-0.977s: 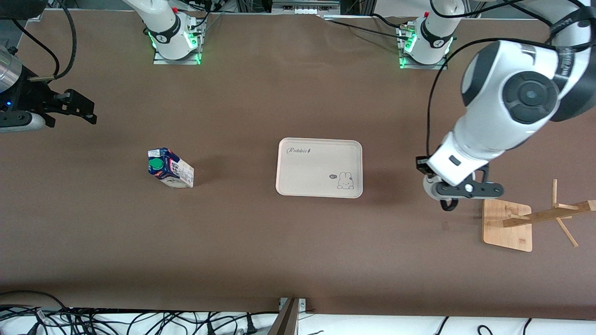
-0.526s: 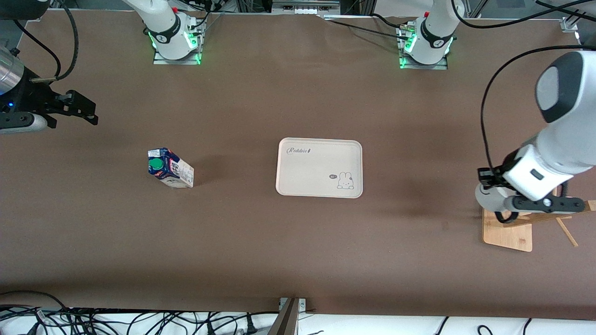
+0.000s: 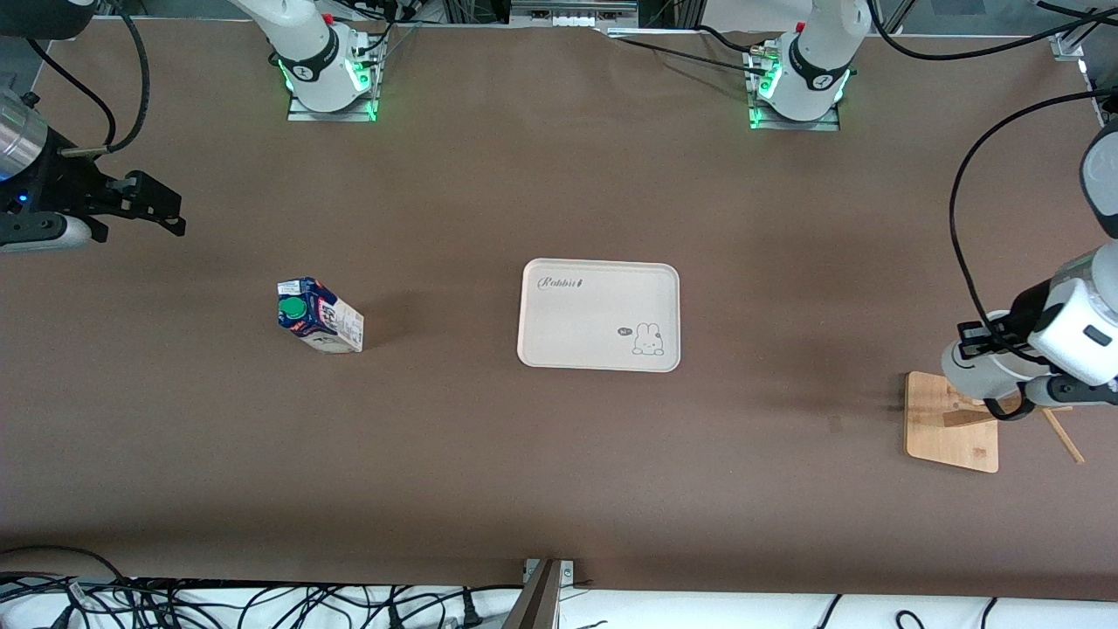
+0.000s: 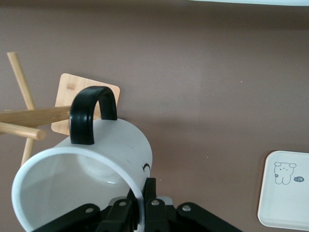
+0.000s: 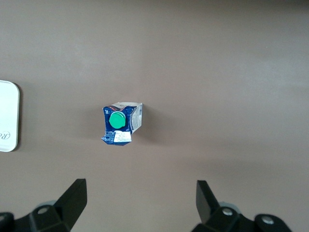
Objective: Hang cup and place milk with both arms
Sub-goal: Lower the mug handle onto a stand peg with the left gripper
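Observation:
The white cup (image 3: 963, 367) is held in the air by my left gripper (image 3: 1004, 384), over the wooden rack's base (image 3: 939, 428). In the left wrist view the left gripper (image 4: 140, 205) is shut on the cup's (image 4: 113, 154) rim, and the black loop handle (image 4: 91, 113) sits close to a rack peg (image 4: 34, 117). The milk (image 3: 320, 315) stands on the table toward the right arm's end. My right gripper (image 3: 150, 208) hangs open and empty in the air at that end of the table. It sees the milk (image 5: 120, 123) below its open gripper (image 5: 140, 193).
A cream rabbit-print tray (image 3: 599, 314) lies mid-table between the milk and the rack. It also shows in the left wrist view (image 4: 285, 191) and the right wrist view (image 5: 7, 116). Another rack peg (image 3: 1064, 437) juts out past the base. Cables lie along the table's near edge.
My left arm has swung the cup from beside the tray toward the left arm's end, to over the rack base. The right gripper has hardly moved.

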### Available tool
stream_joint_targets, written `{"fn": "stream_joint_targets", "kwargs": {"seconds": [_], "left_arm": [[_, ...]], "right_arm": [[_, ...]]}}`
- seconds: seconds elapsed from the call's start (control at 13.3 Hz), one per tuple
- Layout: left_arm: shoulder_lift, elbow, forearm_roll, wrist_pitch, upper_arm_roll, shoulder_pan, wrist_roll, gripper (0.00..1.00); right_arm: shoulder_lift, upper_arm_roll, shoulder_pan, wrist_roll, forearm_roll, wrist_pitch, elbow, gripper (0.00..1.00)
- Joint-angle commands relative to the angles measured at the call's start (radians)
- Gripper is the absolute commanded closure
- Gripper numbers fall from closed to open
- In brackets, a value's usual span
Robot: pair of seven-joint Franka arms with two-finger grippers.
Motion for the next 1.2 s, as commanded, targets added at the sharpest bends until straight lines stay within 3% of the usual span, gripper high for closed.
{"fn": "stream_joint_targets", "kwargs": {"seconds": [0.0, 0.6, 1.13], "left_arm": [[0.004, 0.02, -0.019, -0.021, -0.008, 0.024, 0.02, 1.0], [0.013, 0.005, -0.07, -0.056, -0.006, 0.101, 0.026, 1.0], [0.03, -0.021, -0.088, -0.065, -0.005, 0.16, 0.153, 1.0]], "right_arm": [[-0.003, 0.008, -0.008, 0.002, 0.0, 0.001, -0.001, 0.0], [-0.003, 0.008, -0.008, 0.0, -0.001, 0.001, -0.001, 0.0], [-0.003, 0.008, -0.008, 0.0, -0.004, 0.001, -0.002, 0.0]]}}
